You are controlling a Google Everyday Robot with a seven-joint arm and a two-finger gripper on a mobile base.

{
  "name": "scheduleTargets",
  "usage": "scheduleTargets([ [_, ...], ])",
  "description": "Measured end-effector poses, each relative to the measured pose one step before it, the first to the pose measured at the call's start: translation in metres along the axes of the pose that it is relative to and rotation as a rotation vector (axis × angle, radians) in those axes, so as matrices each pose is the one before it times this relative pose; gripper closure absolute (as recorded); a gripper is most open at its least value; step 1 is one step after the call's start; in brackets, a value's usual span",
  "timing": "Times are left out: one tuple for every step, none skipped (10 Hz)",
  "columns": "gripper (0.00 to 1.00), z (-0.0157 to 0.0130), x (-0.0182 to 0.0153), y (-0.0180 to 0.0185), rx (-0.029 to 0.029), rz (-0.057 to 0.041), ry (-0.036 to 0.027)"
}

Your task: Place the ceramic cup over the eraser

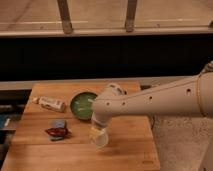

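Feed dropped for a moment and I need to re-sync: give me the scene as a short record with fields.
gripper: open, on the arm reaching in from the right, down at the cup's top
cup: white, standing on the table, front centre
table: wooden
bowl: green, behind the cup
dark item: left of the cup, possibly the eraser, not covered
blue-grey piece: just behind the dark item
tube: lying back left
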Motion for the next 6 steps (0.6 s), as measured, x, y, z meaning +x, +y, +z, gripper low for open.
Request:
scheduleTargets([
  [0.20, 0.00836, 0.00054, -0.00072, -0.01616, 0.00980, 0.00542],
  [0.20, 0.00720, 0.00026, -0.00017, -0.01439, 0.00488, 0.00576],
  [0.20, 0.00668, 0.00091, 0.00007, -0.01328, 0.00334, 0.00548],
  [0.20, 0.00484, 0.00164, -0.00013, -0.00938, 0.00482, 0.00478],
  [0.20, 0.00586, 0.00154, 0.00068, -0.01313, 0.00632, 0.00516],
  [0.20, 0.00274, 0.00149, 0.00077, -0.00719, 0.00560, 0.00241],
])
